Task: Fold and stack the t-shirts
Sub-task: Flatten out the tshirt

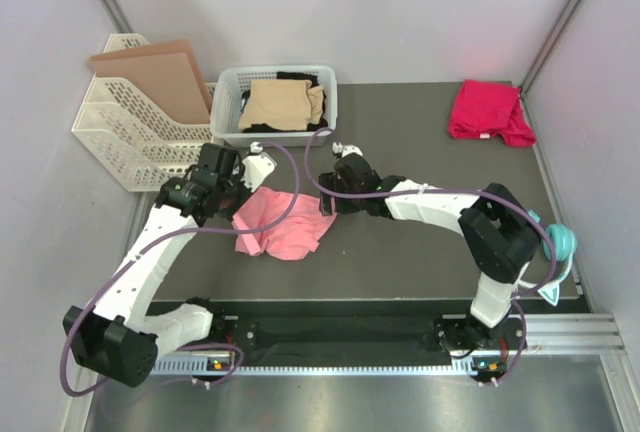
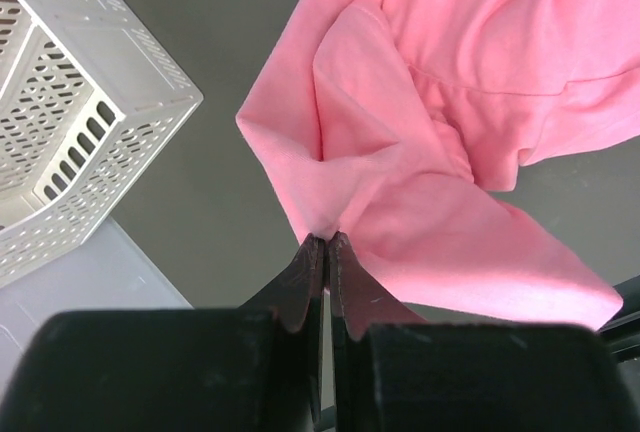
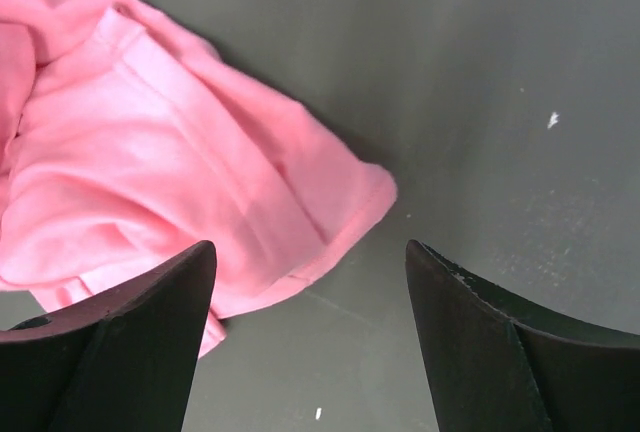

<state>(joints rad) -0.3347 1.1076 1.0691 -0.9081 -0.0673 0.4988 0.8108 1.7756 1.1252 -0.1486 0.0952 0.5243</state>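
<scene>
The left end effector (image 2: 327, 242) is clenched on just a sliver of the crumpled salmon-pink cloth t-shirt (image 2: 450, 102), right end effector (image 3: 310, 252) gaping empty, so a tug might slip it.

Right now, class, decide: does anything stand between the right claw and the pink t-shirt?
Nothing visible does. The right claw is open just above a corner of the pink t-shirt, with bare table beside it. The left claw is shut on another edge.
</scene>
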